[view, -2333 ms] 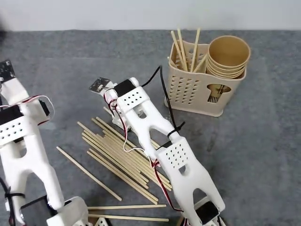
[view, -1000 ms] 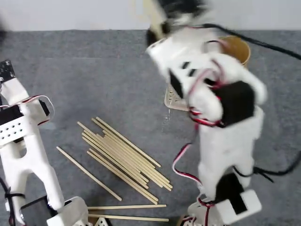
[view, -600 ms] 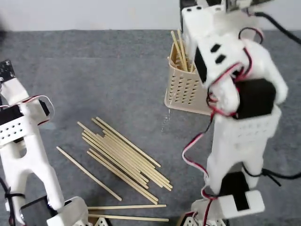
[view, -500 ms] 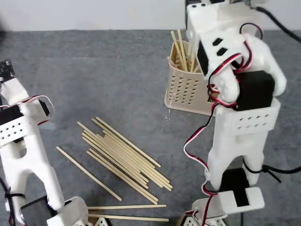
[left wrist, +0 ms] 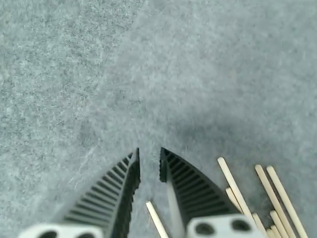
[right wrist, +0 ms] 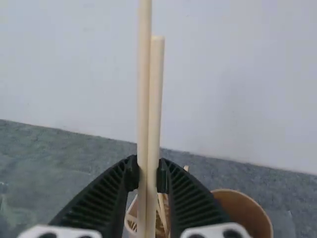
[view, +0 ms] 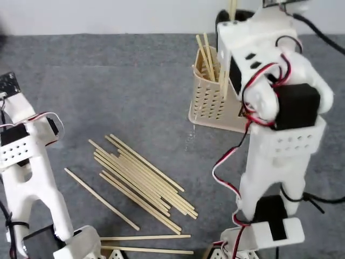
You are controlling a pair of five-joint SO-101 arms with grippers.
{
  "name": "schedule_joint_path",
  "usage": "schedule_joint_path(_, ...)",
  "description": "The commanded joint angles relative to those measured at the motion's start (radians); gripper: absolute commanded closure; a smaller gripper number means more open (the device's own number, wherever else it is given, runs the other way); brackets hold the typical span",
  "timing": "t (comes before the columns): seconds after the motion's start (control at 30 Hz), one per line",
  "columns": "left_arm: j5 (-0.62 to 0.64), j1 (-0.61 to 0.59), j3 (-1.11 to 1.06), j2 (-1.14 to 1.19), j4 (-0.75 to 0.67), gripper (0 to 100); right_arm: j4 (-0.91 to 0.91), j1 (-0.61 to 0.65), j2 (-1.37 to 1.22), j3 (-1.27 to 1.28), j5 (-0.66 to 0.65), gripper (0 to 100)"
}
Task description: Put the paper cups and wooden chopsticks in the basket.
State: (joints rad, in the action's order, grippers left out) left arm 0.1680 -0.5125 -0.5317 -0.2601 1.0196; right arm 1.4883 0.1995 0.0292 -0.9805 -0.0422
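Holding a pair of chopsticks over the basket

I saw the right gripper (right wrist: 147,171) clenched on two wooden chopsticks (right wrist: 148,99), which stood upright between its fingers, raised above the basket (view: 210,102). The basket sat at the far side of the grey table (view: 108,75). Several stored sticks (view: 206,51) leaned in one of its compartments, and a stack of paper cups (right wrist: 243,210) filled the compartment beside them. I noted the left gripper (left wrist: 148,157) low over the table surface, its fingers parted by a narrow gap and gripping nothing. A loose pile (view: 141,181) of chopsticks lay on the table between the two arms, well apart from the basket, with a few strays nearer the arm bases
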Motion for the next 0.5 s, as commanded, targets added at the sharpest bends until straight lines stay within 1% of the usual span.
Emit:
schedule_joint_path(0.0,0.000,0.005,0.007,-0.046,-0.032,94,0.088,-0.008,0.076,-0.006,0.002,99.1)
schedule_joint_path(0.2,0.000,0.005,0.007,-0.052,-0.029,94,0.283,0.004,0.133,-0.006,0.002,99.1)
schedule_joint_path(0.27,0.000,0.005,0.007,-0.051,-0.029,94,0.312,0.025,0.157,0.006,0.000,99.1)
schedule_joint_path(0.37,0.000,0.005,0.007,-0.049,-0.031,94,0.309,0.035,0.225,0.132,-0.026,99.1)
schedule_joint_path(0.47,0.000,0.005,0.007,-0.048,-0.031,94,0.292,0.096,0.335,0.325,-0.037,99.1)
